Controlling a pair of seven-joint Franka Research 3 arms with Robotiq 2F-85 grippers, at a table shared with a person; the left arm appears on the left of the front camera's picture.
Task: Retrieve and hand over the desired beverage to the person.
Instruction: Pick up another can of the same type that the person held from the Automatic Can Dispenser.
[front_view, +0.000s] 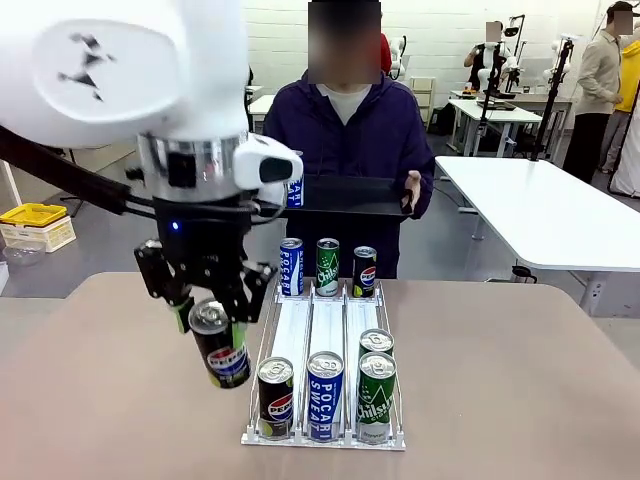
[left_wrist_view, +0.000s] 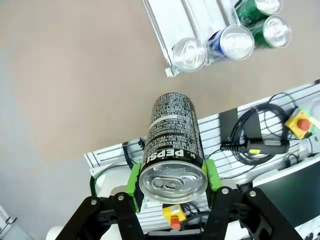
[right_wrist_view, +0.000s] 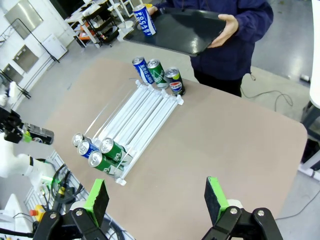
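Note:
My left gripper (front_view: 213, 322) is shut on a black Pepsi can (front_view: 222, 348), which hangs tilted above the table just left of the rack's near end. In the left wrist view the same Pepsi can (left_wrist_view: 172, 142) sits between the green pads (left_wrist_view: 134, 179) of the left gripper (left_wrist_view: 172, 184). At the far side the person (front_view: 345, 125) holds a black tray (front_view: 350, 195) carrying a blue Pocari can (front_view: 293, 190). In the right wrist view, my right gripper (right_wrist_view: 156, 200) is open and high above the table, with the person (right_wrist_view: 240, 30) and the tray (right_wrist_view: 175, 32) far ahead.
A white three-lane rack (front_view: 325, 330) in mid-table holds cans at both ends: Pocari (front_view: 291, 266), green (front_view: 327, 266) and Pepsi (front_view: 365, 270) far, Pepsi (front_view: 275, 398), Pocari (front_view: 325, 395) and green (front_view: 376, 395) near. A white table (front_view: 540, 210) stands right.

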